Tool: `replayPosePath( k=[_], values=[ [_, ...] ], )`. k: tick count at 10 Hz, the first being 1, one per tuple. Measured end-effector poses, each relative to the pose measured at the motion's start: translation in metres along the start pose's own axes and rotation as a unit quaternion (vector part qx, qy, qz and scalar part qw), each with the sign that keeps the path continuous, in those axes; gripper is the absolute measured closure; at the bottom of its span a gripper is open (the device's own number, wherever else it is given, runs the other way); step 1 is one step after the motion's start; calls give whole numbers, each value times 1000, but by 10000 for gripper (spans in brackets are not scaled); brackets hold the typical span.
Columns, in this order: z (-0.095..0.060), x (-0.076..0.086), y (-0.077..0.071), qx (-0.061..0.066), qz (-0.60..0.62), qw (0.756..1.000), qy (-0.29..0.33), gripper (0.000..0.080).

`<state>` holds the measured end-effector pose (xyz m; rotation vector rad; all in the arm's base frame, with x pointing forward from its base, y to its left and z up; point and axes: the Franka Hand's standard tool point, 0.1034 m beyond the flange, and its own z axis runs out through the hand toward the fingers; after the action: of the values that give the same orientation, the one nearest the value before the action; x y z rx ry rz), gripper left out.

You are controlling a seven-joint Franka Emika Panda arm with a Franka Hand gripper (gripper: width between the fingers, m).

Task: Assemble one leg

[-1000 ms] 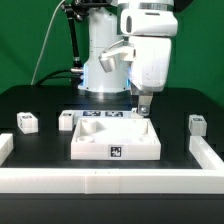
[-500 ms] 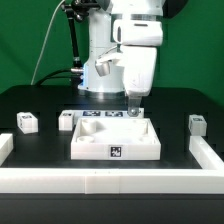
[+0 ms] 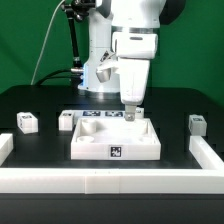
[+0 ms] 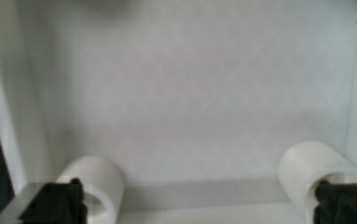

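Three small white legs with tags lie on the black table in the exterior view: one (image 3: 26, 122) at the left, one (image 3: 67, 120) beside the tray's far left corner, one (image 3: 197, 123) at the right. The large white square tray-like part (image 3: 115, 150) sits in the middle. My gripper (image 3: 132, 113) hangs over the tray's far side, holding nothing. In the wrist view the gripper (image 4: 201, 205) is open, its dark fingertips (image 4: 58, 200) wide apart over the tray's white floor (image 4: 193, 110), near two round bosses (image 4: 93, 180).
The marker board (image 3: 100, 116) lies just behind the tray. A white rail (image 3: 110, 181) runs along the front of the table, with side pieces running back at the left (image 3: 5, 147) and right (image 3: 209, 152). The arm's base (image 3: 97, 60) stands at the back.
The arm has swung toward the exterior view's left, bringing the gripper from the tray's far right corner to over its far side. The legs and tray have not moved.
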<state>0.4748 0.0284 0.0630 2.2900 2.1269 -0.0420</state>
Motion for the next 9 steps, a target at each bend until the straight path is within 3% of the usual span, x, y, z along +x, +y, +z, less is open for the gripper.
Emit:
replayPosePath(
  k=[3,4,6,9],
  values=[
    [1,-1,-2,2,1,1000,0,150],
    [7,-5,-10,2,-11,1000,2,150],
    [21,-23,-45,24,-16,1000,3,150],
    [39,-33,-66,47,-6,999,5,150]
  ],
)
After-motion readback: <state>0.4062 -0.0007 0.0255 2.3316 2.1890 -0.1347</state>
